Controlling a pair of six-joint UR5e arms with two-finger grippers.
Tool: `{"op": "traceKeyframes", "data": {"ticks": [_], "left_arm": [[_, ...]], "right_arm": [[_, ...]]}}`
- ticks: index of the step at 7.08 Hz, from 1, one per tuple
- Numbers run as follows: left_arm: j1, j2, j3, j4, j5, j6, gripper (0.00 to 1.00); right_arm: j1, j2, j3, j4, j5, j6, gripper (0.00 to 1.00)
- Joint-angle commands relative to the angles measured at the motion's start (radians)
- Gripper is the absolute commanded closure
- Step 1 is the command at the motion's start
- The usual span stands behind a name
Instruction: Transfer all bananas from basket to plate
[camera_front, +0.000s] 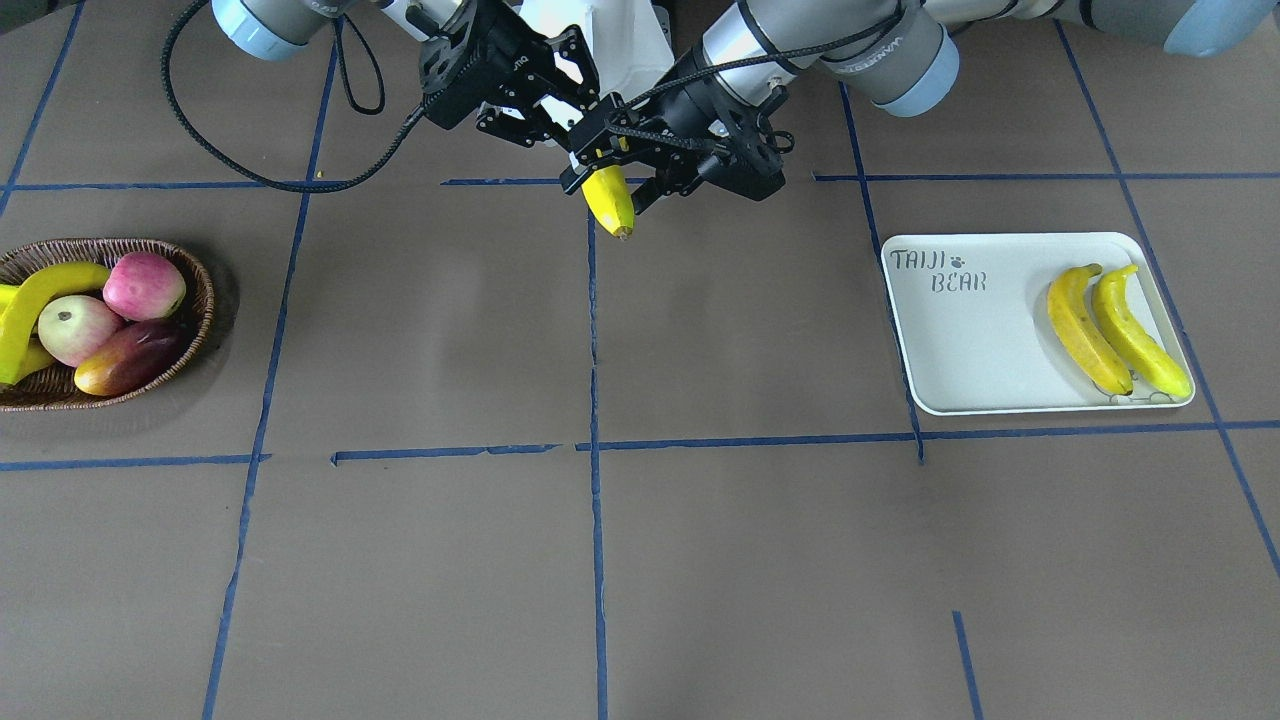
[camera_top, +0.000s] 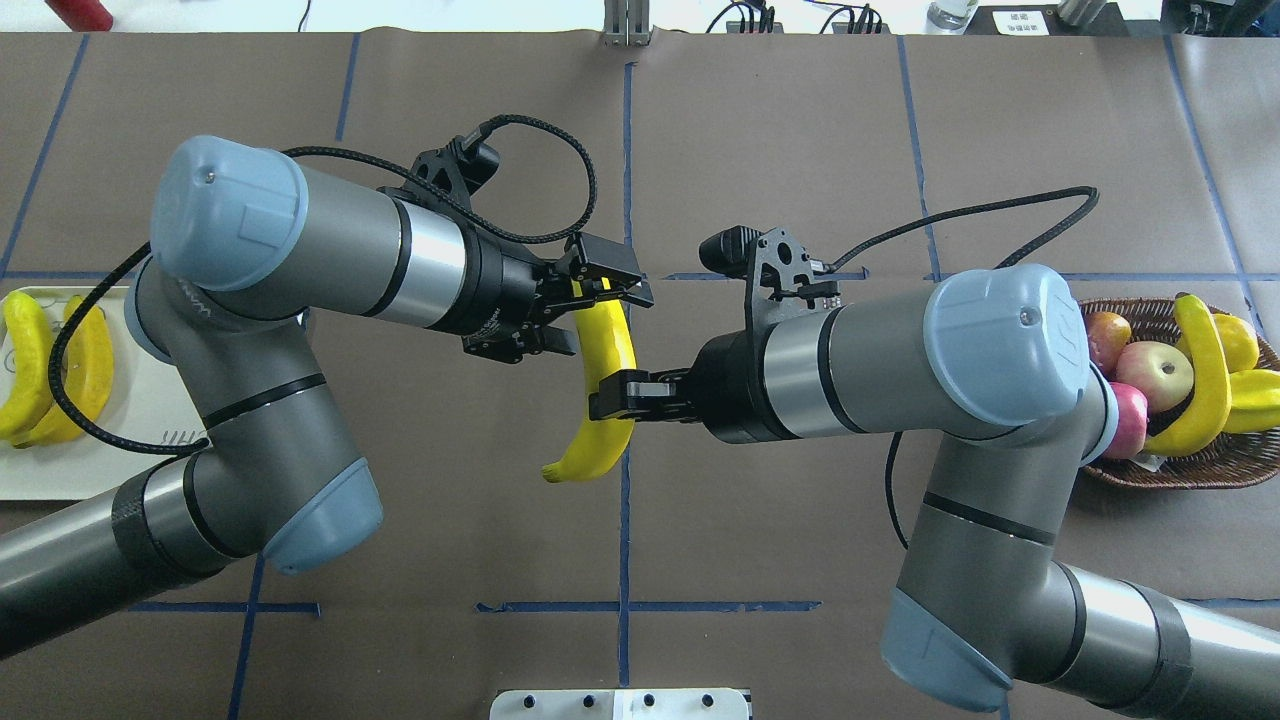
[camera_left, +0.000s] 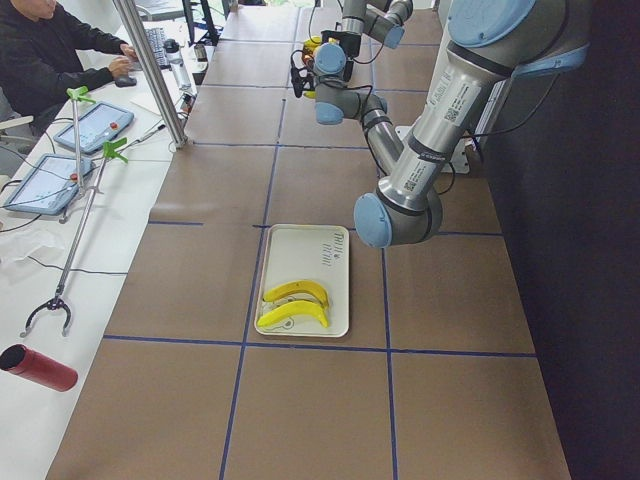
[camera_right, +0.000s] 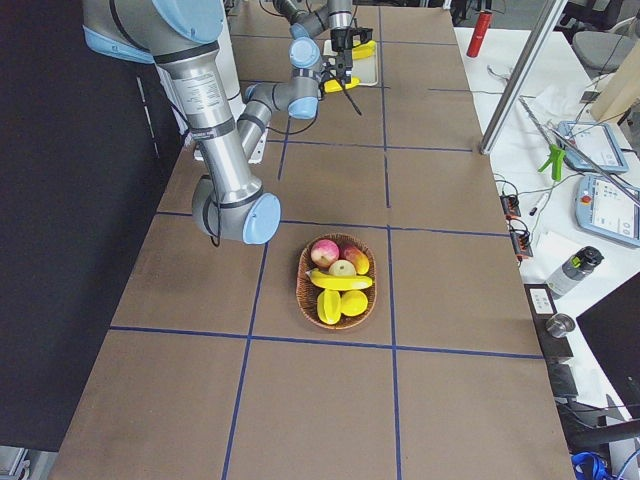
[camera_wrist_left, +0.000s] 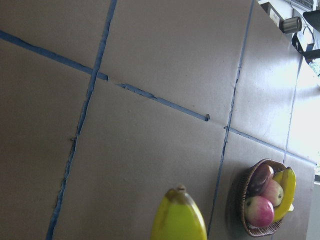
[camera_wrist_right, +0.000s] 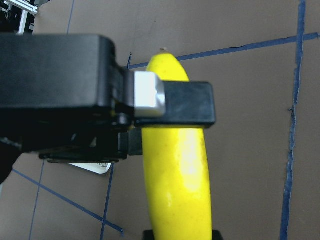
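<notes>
The held banana hangs above the middle of the tabletop, well apart from the basket and the plate. The left gripper's fingers are closing around one end, and the right gripper's fingers are closed on its middle. The right should let go only once the left grip is firm, then back straight away. The left then sets it on the plate's bare part, beside the two bananas.
</notes>
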Motion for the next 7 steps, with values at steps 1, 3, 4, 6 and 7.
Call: {"op": "traceKeyframes", "data": {"ticks": [1,3,4,6,7], "left_arm": [[0.007,0.007,-0.015,-0.002,0.009,0.013,0.77],[-0.007,0.015,-0.026,-0.001,-0.002,0.023,0.98],[-0.007,0.019,-0.029,0.002,-0.003,0.023,1.00],[-0.024,0.022,-0.027,0.005,-0.003,0.023,1.00],[-0.057,0.048,-0.027,0.016,-0.023,0.023,1.00]], "right_arm": [[-0.001,-0.001,0.001,0.001,0.000,0.000,0.99],[-0.019,0.002,0.005,0.001,-0.035,0.024,0.07],[-0.021,0.005,0.007,0.003,-0.047,0.066,0.01],[-0.020,0.004,0.027,0.003,-0.047,0.081,0.00],[-0.018,0.004,0.031,0.001,-0.049,0.080,0.00]]}}
